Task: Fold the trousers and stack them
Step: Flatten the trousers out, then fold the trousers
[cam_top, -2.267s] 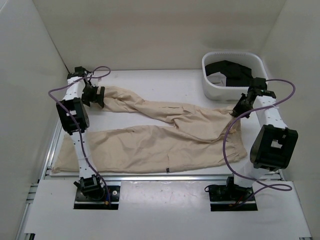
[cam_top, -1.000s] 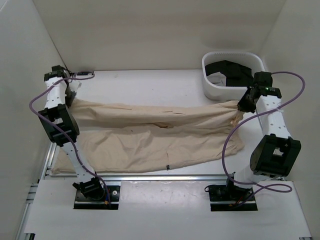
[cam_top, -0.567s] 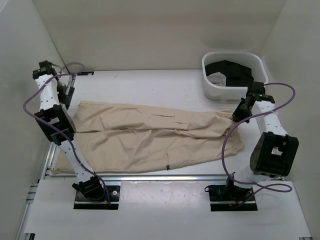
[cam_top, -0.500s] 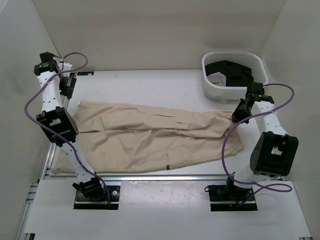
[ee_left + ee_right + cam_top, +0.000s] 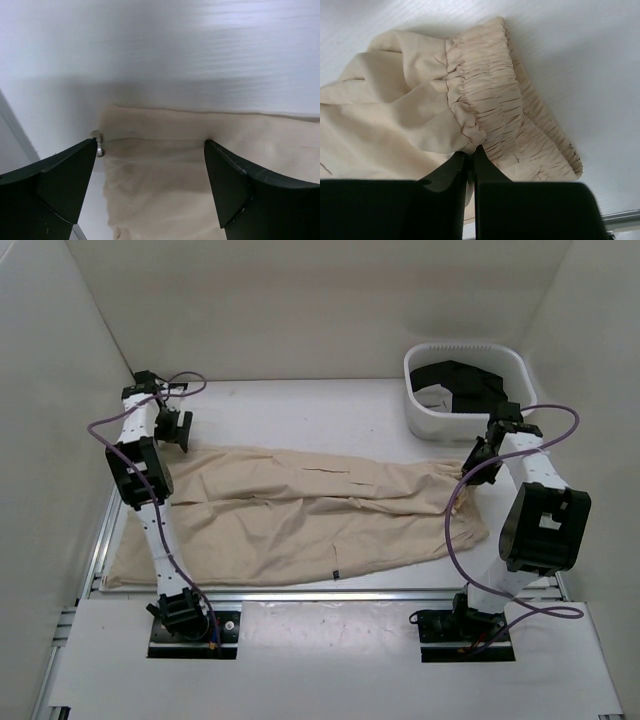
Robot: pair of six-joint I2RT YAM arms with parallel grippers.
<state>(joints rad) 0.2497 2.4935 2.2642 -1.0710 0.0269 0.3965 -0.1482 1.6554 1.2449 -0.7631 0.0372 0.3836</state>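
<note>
The beige trousers [image 5: 300, 512] lie flat across the table, one leg folded lengthwise beside the other, cuffs to the left and waist to the right. My left gripper [image 5: 178, 430] hovers open over the far leg's cuff end [image 5: 165, 175], the fingers [image 5: 60, 175] well apart with the cloth between them untouched. My right gripper [image 5: 472, 462] is shut on a pinch of the gathered elastic waistband [image 5: 495, 100], at the trousers' far right corner; in the right wrist view the right gripper [image 5: 470, 153] has cloth bunched at its tips.
A white basket [image 5: 413, 390] holding black garments [image 5: 465, 385] stands at the back right, just behind my right arm. White walls close in the table on three sides. A metal rail [image 5: 300, 592] runs along the near edge.
The left gripper has let go of the leg cuff and opened. The far leg now lies flat. The left arm swung out left, then back over the cuff. The right gripper keeps its hold.
</note>
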